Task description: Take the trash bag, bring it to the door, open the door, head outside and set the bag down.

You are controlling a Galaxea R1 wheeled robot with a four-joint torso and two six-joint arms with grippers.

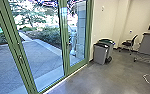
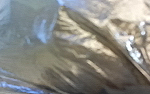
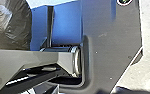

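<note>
From nine to twelve o'clock we face the green-framed glass doors (image 1: pixel 64 37). Close to our left wrist camera bulges the trash bag (image 2: pixel 76 57), probably carried that side to spare our right arm for opening up. We cannot tell how either claw is set. Grey bins (image 1: pixel 100 53) stand at one o'clock, presumably clear of the way out.
</note>
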